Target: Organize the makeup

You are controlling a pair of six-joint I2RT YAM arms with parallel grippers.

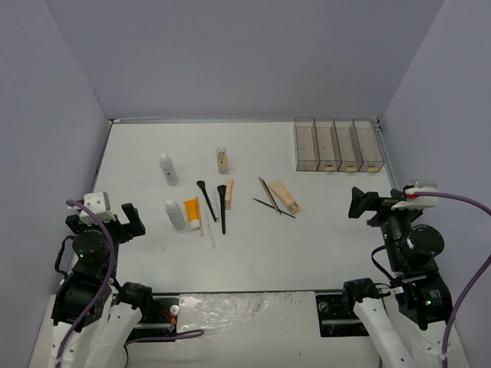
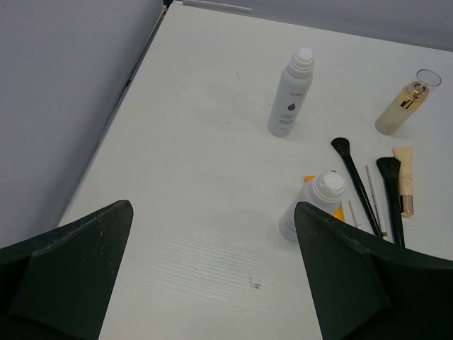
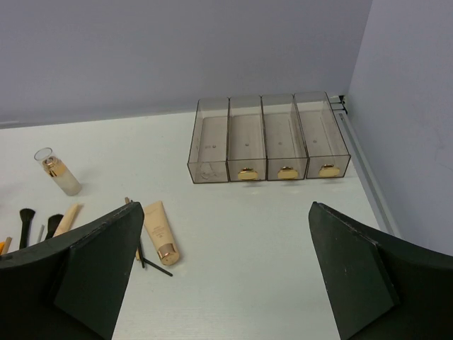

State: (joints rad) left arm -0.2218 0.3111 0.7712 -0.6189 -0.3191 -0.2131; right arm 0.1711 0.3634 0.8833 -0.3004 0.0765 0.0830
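The makeup lies in the middle of the table: two white bottles [image 1: 167, 169] [image 1: 175, 214], a glass bottle of tan liquid [image 1: 222, 160], an orange tube [image 1: 192, 212], a beige tube [image 1: 284, 196], a slim beige tube [image 1: 229, 193], two black brushes [image 1: 222, 207] and thin pencils [image 1: 268, 195]. My left gripper [image 1: 123, 221] is open and empty at the near left; its wrist view shows the nearer white bottle [image 2: 313, 205] beside its right finger. My right gripper [image 1: 362, 203] is open and empty at the near right, with the beige tube [image 3: 160, 231] ahead to its left.
A clear smoky four-compartment box [image 1: 338, 144] stands at the far right, also in the right wrist view [image 3: 269, 139]; gold knobs show on three compartment fronts. Grey walls close in the table on the left, back and right.
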